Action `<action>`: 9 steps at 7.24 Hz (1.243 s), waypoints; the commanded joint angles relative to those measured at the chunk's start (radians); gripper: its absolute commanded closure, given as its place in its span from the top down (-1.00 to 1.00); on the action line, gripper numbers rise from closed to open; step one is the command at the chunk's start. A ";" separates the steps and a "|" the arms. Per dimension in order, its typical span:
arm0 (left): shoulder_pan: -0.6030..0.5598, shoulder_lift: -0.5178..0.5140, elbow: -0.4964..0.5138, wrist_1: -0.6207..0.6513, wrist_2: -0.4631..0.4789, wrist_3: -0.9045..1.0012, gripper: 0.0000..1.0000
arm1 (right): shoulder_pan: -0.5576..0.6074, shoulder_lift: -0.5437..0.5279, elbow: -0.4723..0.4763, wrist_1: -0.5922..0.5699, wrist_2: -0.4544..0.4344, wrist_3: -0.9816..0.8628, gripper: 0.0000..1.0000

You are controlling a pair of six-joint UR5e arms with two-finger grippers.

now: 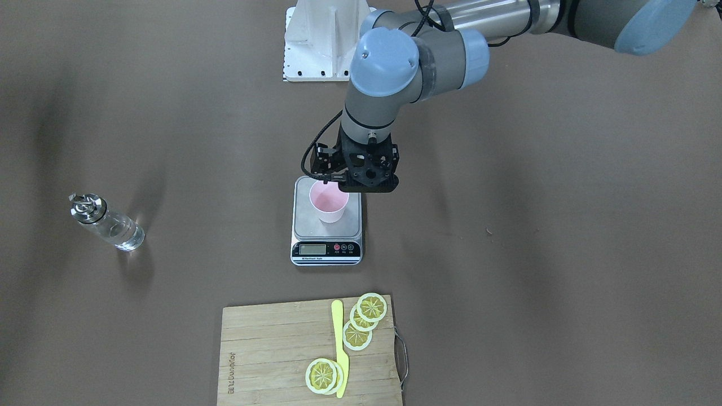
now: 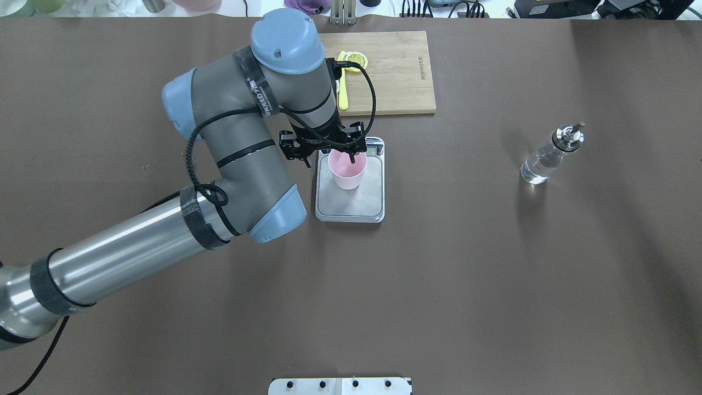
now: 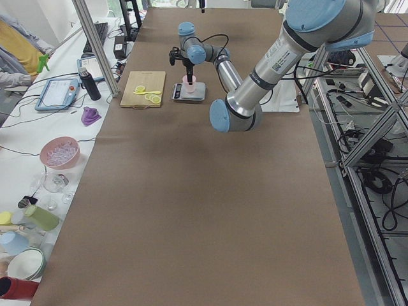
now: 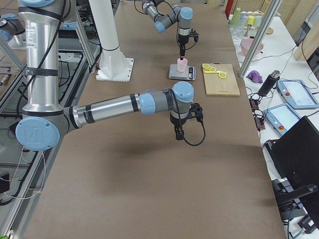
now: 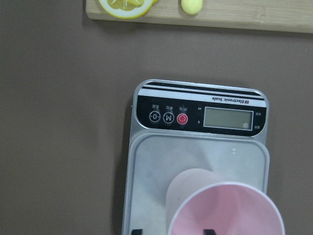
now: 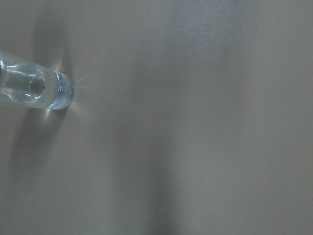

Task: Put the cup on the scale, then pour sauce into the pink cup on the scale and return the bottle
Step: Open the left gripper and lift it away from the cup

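The pale pink cup (image 2: pixel 346 171) stands upright on the silver platform of the scale (image 2: pixel 356 204). My left gripper (image 2: pixel 344 155) hangs over the cup, one finger inside it and one outside, with the jaws apart around the rim. In the left wrist view the cup (image 5: pixel 225 210) is at the bottom and both fingertips sit clear of its wall. The clear glass bottle (image 1: pixel 110 224), with clear sauce and a metal pourer, stands alone on the table. My right gripper (image 4: pixel 177 133) hovers over bare table. I cannot tell if it is open.
A wooden cutting board (image 1: pixel 271 361) with lemon slices (image 1: pixel 364 318) and a yellow knife (image 1: pixel 340 349) lies just beyond the scale. The bottle shows at the top left of the right wrist view (image 6: pixel 36 90). A white arm mount (image 1: pixel 321 45) sits at the robot's side.
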 commanded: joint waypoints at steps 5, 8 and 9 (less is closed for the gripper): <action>-0.204 0.330 -0.273 0.011 -0.092 0.157 0.91 | -0.015 -0.146 0.029 0.503 0.090 0.154 0.99; -0.227 0.337 -0.267 0.013 -0.092 0.173 0.90 | -0.050 -0.143 -0.078 0.881 0.030 0.342 1.00; -0.235 0.337 -0.267 0.013 -0.092 0.175 0.91 | -0.050 -0.142 -0.091 0.905 0.022 0.346 0.99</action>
